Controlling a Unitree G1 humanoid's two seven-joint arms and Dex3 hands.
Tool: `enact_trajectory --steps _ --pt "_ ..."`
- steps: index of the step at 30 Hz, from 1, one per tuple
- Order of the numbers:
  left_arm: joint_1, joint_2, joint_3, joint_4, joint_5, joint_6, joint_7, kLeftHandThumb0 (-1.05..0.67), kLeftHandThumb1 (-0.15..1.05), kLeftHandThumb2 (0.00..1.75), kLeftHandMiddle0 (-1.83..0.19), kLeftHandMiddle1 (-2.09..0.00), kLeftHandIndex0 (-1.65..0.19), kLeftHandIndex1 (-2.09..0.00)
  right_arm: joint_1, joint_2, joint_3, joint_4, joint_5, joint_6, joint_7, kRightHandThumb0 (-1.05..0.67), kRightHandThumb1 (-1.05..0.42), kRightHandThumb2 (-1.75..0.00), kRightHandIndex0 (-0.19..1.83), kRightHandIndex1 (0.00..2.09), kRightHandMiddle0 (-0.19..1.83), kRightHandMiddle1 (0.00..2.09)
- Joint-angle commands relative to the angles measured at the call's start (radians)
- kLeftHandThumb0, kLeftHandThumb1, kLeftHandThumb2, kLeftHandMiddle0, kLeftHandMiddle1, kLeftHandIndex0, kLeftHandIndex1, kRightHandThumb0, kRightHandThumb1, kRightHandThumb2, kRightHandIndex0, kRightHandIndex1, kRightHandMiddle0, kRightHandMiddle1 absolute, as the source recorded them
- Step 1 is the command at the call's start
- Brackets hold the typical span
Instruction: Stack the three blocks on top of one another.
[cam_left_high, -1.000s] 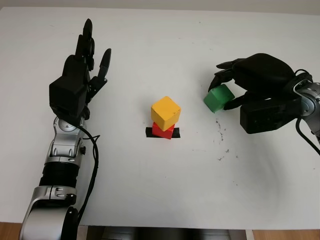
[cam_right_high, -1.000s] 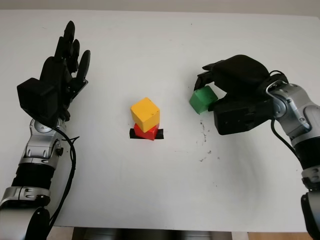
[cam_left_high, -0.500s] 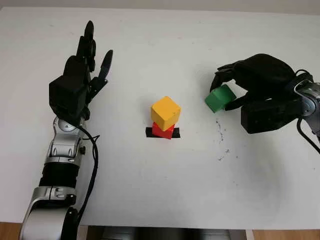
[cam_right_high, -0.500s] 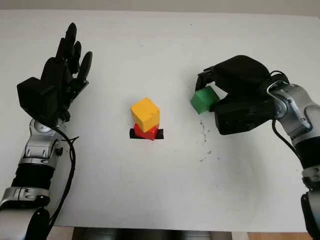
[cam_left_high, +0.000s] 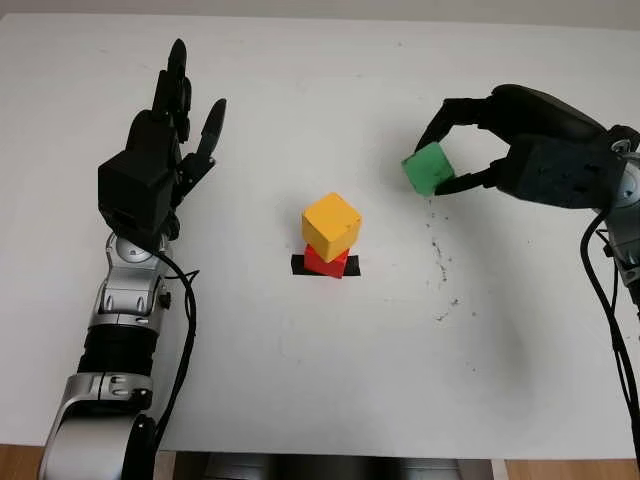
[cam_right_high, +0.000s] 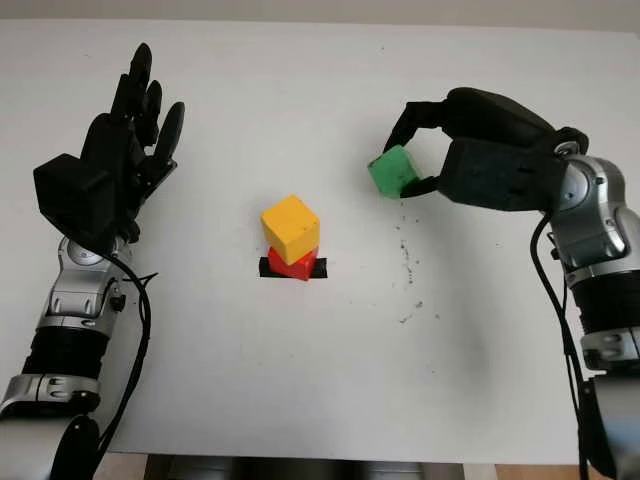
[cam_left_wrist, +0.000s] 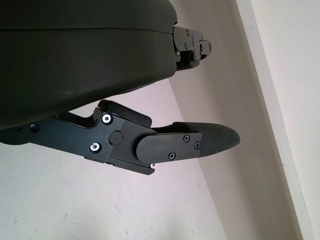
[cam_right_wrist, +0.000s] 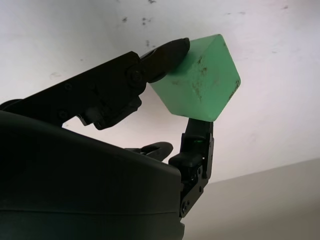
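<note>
A yellow block sits a little askew on a red block, which stands on a black tape mark at the table's middle. To the right of that stack my right hand is shut on a green block, pinched between its fingertips and held above the table. The green block is tilted, one corner pointing away from the palm. My left hand is raised at the far left, open, well apart from the blocks.
The white table has small dark specks below and to the right of the stack. Its far edge runs along the top and the front edge along the bottom.
My right hand has lifted the green block off the table and carried it up and slightly left. The left hand and the yellow-on-red stack have not moved.
</note>
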Motion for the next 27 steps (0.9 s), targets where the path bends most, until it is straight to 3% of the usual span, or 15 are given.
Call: enact_trajectory --steps 1,4,8,18,23,27 --pt "0.01 0.013 0.001 -0.003 0.004 -0.013 -0.001 -0.61 1.05 0.47 0.05 -0.05 0.05 -0.05 0.015 0.019 -0.031 -0.055 0.046 0.028 0.019 -0.39 -0.93 -0.06 0.41 0.04 0.42 1.3" --pt "0.01 0.013 0.0 -0.005 0.006 -0.01 0.0 -0.6 1.05 0.48 0.05 -0.05 0.05 -0.05 0.025 0.037 -0.05 -0.101 0.094 0.058 0.036 -0.39 -0.93 -0.06 0.4 0.04 0.41 1.31" --pt "0.006 0.013 0.001 0.006 0.004 -0.019 -0.001 -0.62 1.05 0.47 0.05 -0.05 0.05 -0.05 0.032 0.077 -0.073 -0.183 0.166 0.114 0.056 -0.39 -0.93 -0.05 0.4 0.04 0.37 1.5" --pt "0.001 0.014 -0.001 0.016 0.005 -0.029 -0.002 -0.62 1.05 0.47 0.05 -0.05 0.04 -0.05 0.074 0.203 -0.141 -0.532 0.46 0.576 0.091 -0.4 -0.98 -0.07 0.28 0.0 0.24 1.81" --pt "0.004 0.015 0.001 0.012 0.005 -0.03 0.0 -0.63 1.05 0.47 0.04 -0.06 0.04 -0.05 0.082 0.22 -0.145 -0.596 0.534 0.65 0.103 -0.41 -1.0 -0.06 0.26 0.0 0.18 1.86" --pt "0.012 0.019 0.004 -0.001 -0.002 -0.011 -0.008 -0.64 1.05 0.47 0.06 -0.05 0.05 -0.05 0.04 0.186 -0.112 -0.578 0.528 0.64 0.158 -0.44 -0.99 -0.05 0.28 0.01 0.22 1.82"
